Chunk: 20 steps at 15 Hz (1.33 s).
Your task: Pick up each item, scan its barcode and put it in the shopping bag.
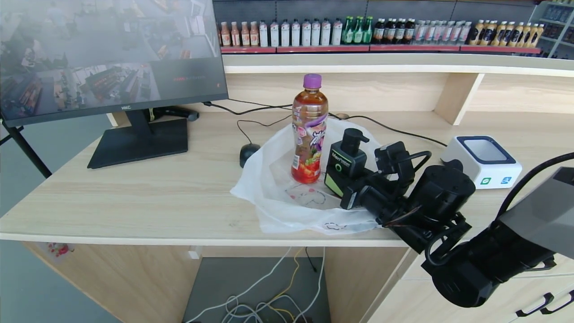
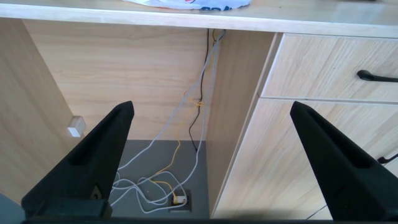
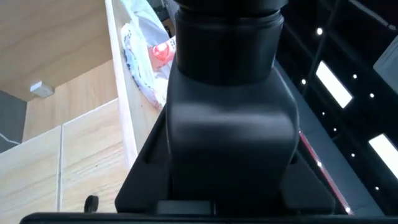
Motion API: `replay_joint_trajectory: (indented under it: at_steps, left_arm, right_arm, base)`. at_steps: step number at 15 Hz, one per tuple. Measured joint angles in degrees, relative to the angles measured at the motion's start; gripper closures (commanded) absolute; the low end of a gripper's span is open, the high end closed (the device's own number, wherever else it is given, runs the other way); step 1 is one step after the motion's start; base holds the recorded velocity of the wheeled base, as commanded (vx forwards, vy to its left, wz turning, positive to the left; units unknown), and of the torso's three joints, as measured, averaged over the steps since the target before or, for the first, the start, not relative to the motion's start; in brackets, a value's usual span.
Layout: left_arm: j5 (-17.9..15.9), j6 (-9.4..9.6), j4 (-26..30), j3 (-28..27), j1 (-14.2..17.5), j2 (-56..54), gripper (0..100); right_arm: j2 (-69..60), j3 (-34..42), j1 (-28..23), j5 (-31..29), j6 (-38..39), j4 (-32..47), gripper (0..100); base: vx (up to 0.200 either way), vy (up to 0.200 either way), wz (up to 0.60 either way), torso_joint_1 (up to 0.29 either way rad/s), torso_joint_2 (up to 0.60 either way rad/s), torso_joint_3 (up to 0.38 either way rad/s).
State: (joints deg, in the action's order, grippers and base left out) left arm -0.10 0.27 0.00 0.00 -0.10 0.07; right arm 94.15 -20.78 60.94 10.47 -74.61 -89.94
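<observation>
Pump bottle (image 1: 344, 168), black with a green label: tilted over the right part of the shopping bag (image 1: 269, 188), just beside the drink bottle (image 1: 309, 130), which stands near the bag's middle. Cannot tell whether their sides touch.

Right gripper (image 1: 358, 193) is clenched on the pump bottle low on its body, approaching from the bag's right, front edge.

Scanner (image 1: 484, 161) sits on the desk (image 1: 134, 197), off the bag's right side and well apart from it.

Left gripper (image 2: 211, 109) hangs higher than the desk edge in front of the bag, fingers (image 2: 99, 162) spread wide, nothing between them. Cables (image 2: 186, 143) and a drawer (image 2: 329, 62) lie beyond it.

Step in hand, by my reading: setting the pump bottle down in the bag. To do it well:
- lower it straight and bring it upright;
- leave a gap from the drink bottle, which looks tall and easy to tip;
- release only once the base is resting;
- back out the way the arm came in, clear of the plastic.

Hard to make out:
- The bag is crumpled flat, so I cannot say whether the bottles stand inside its mouth or merely on top.
- The pump bottle's base is hidden by the gripper; seated or raised, unclear.
- Black fingers against black bottle blur together.
- From the right wrist, the bottle (image 3: 227, 143) blocks nearly everything.
</observation>
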Motion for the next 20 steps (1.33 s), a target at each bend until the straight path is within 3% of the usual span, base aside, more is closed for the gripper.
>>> replay_joint_trajectory:
  at_steps: [9, 20]
  left_arm:
    - [0.00, -0.02, 0.00, 0.00, 0.00, 0.00, 0]
    - [0.00, 0.00, 0.00, 0.00, 0.00, 0.00, 0]
  right_arm:
    - [6.62, -11.24, 6.67, -0.38, -5.32, 0.00, 100]
    - [7.42, -10.80, 7.30, -1.88, -6.94, 0.00, 100]
  base:
    - [0.000, 0.000, 0.00, 0.000, 0.00, 0.000]
    - [0.000, 0.000, 0.00, 0.000, 0.00, 0.000]
